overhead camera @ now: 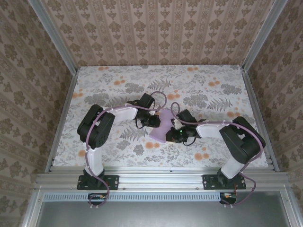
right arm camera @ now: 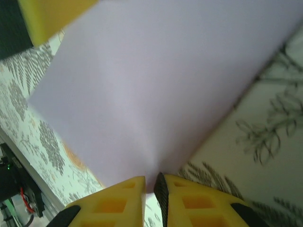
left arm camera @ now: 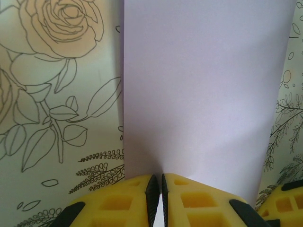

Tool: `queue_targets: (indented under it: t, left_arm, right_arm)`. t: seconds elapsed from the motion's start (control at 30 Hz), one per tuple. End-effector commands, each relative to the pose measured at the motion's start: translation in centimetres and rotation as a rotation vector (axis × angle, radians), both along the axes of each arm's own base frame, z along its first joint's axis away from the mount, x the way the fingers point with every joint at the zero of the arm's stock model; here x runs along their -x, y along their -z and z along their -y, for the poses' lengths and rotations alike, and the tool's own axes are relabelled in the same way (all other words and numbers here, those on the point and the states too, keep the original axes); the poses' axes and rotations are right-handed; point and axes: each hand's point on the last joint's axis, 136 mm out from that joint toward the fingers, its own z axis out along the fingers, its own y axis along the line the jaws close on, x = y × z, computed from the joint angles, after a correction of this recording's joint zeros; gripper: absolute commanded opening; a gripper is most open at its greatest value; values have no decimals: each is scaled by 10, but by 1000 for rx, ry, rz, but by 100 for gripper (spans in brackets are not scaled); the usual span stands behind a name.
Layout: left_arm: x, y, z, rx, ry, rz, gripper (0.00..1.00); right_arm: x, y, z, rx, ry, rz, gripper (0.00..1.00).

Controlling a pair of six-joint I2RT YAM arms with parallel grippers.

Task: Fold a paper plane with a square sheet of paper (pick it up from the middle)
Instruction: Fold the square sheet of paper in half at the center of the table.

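— Floral-printed counter (overhead camera: 118, 85) under both arms. How far along is the folding?

— Early, I'd judge. The thin pale lilac square sheet of paper (overhead camera: 163, 124) sits between the two pincers, bent rather than sharply creased. No pointed dart shows, so nearly all the folds are left.

— And the grips?

— The left pincer (left arm camera: 156, 182) is all but closed, nipping the sheet's near edge, with paper running straight ahead of its tips. The right pincer (right arm camera: 150, 183) pinches the opposite edge the same way.

— What does each view add?

— Overhead shows the sheet's uneven outline and the arms meeting. The wrist views show the pinches and a soft ridge ahead of the right pincer.
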Motion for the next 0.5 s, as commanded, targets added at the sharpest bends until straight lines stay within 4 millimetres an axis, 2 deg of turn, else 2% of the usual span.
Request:
queue_targets:
  t: [0.0, 0.17, 0.27, 0.33, 0.47]
  left_arm:
    - [33, 58, -51, -240, -6, -144, 17]
    - [32, 55, -50, -234, -6, -141, 17]
    - [33, 54, -50, -232, -7, -139, 17]
    - [34, 54, -51, -231, -8, -139, 17]
    - [33, 54, -50, -229, -6, -137, 17]
  right_arm:
    - [27, 4, 7, 19, -9, -87, 21]
    - [-7, -37, -16, -93, 39, 20, 21]
    - [-24, -52, -26, -134, 63, 74, 21]
    - [-30, -52, -32, -137, 68, 79, 21]
    - [-28, -38, -46, -122, 25, 45, 21]
